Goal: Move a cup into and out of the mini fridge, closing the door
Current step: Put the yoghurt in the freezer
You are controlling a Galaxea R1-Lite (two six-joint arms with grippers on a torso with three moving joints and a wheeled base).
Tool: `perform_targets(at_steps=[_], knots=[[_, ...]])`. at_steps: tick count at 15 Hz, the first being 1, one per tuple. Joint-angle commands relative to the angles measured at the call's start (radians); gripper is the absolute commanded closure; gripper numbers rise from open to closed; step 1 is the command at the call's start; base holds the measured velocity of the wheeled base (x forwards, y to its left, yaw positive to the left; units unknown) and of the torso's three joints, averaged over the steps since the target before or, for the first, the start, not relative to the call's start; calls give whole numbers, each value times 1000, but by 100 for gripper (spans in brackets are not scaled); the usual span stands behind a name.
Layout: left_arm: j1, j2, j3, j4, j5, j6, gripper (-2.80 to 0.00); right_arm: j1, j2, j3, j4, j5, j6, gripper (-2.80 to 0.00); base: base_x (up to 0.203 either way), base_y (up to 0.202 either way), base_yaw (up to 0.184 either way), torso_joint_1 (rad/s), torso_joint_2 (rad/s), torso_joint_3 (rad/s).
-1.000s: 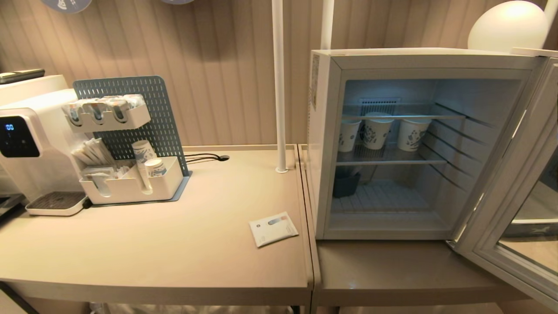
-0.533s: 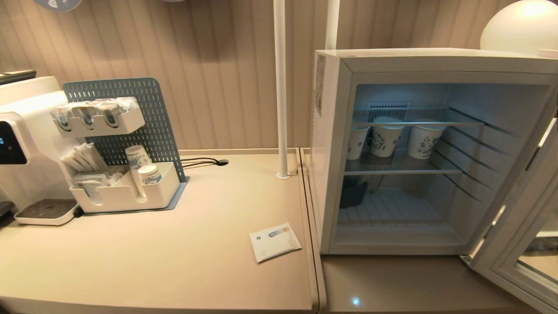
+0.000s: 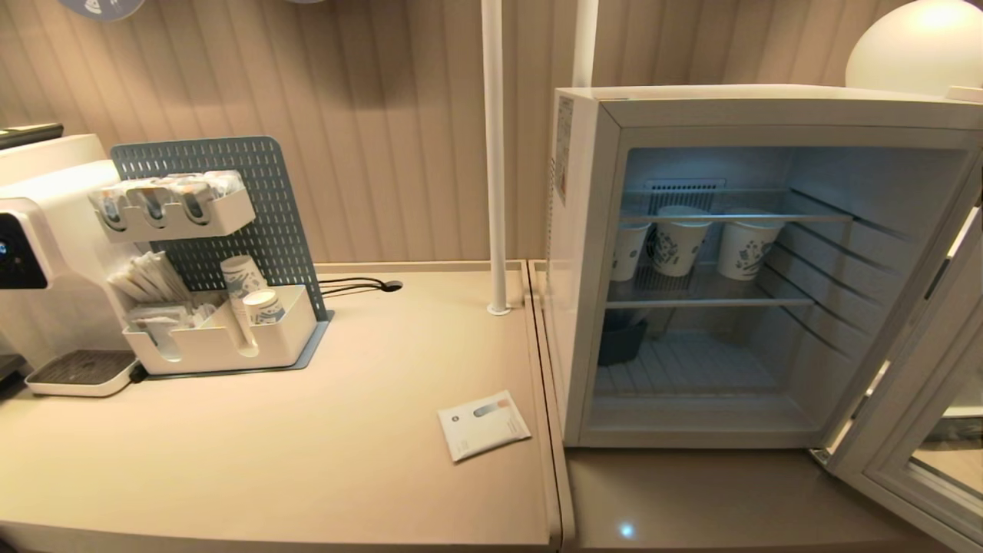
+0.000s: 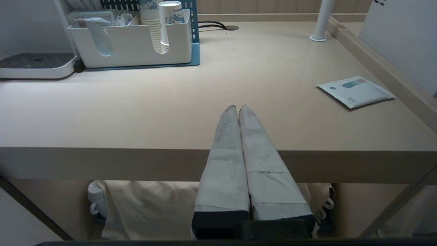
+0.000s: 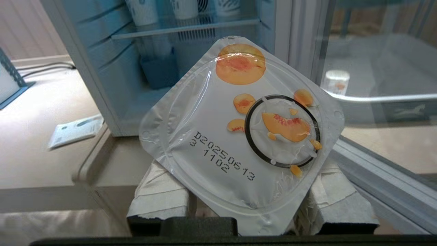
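My right gripper is shut on the cup, a small white tub whose foil lid bears orange peach pictures. The lid hides the fingertips. The cup hangs in front of the mini fridge, a white box that stands open with its glass shelves lit. The door, swung out to the right, shows its pale frame and glass beside the cup. My left gripper is parked at the table's front edge, shut and empty. Neither arm appears in the head view.
Three paper cups stand on the fridge's middle shelf and a dark bin sits at the lower left. On the table lie a white sachet, an organiser with a pegboard, and a water dispenser. A white pole rises beside the fridge.
The whole head view shifted early in the second, bringing the fridge closer and lower in the picture, then held still. Nothing on the table or in the fridge has moved.
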Motion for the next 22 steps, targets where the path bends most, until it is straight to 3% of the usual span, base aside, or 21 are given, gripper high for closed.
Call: perform_targets(at_steps=[1,3,5,9,12,16,18,22], knots=[[1,1,0,0,0,0,0,15,262,-144,70,13,17,0,0,0,0,0,0,0],[1,1,0,0,0,0,0,37,490,-180,52,32,22,0,0,0,0,0,0,0],[1,1,0,0,0,0,0,52,713,-173,-67,51,24,0,0,0,0,0,0,0],[1,1,0,0,0,-2,0,62,1150,-141,-355,92,25,0,0,0,0,0,0,0],[1,1,0,0,0,-4,0,64,1480,-140,-648,103,25,0,0,0,0,0,0,0],[1,1,0,0,0,-5,0,60,1825,-222,-993,98,22,0,0,0,0,0,0,0],[1,1,0,0,0,-4,0,45,1921,-336,-1061,75,22,0,0,0,0,0,0,0],[1,1,0,0,0,-4,0,-18,2043,-484,-1072,15,23,0,0,0,0,0,0,0]])
